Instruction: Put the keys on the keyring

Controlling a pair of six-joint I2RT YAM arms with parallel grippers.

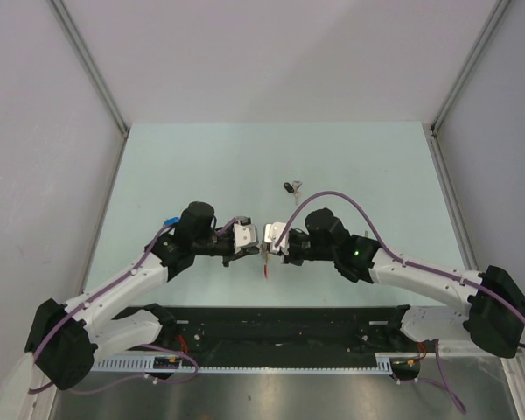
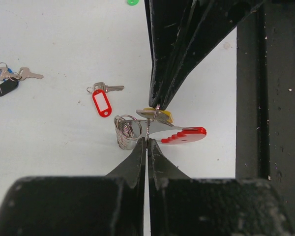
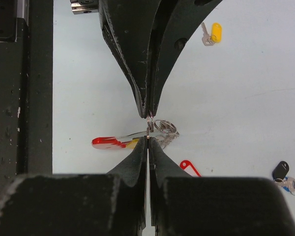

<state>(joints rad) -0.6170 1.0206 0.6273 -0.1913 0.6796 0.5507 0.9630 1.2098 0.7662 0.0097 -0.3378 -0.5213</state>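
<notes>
Keyring (image 2: 187, 134): one. It shows as a flat red strip with a stepped edge, joined to a coil (image 2: 128, 130) of thin silver wire loops. It sits between the two gripper tips, over the near middle of the table (image 1: 201, 166). In the top view the red end hangs just below the tips.

Left gripper (image 2: 146, 145): fingers pressed together, nipping a thin wire of the keyring just beside the coil.

Right gripper (image 3: 147, 143): fingers also pressed together, tip to tip with the left. It appears to pinch the small ring of a yellow key (image 2: 158, 115), whose tag lies against the red strip. The exact hold is hard to make out.

Count of tagged keys lying loose on the table:
- Red key (image 2: 102, 102): one, tag and blade both plain, near the keyring.
- Black key (image 2: 6, 87): one, well apart from the keyring.
- Blue tag (image 3: 286, 183): one, touching the black key. One silver blade shows in that cluster.
- Second yellow key (image 3: 212, 32): one, well apart, on its own.
- Green tag (image 2: 132, 2): one, cut off by the frame edge, no blade visible.

Yellow tags: two in all. Every other colour: one each.
</notes>
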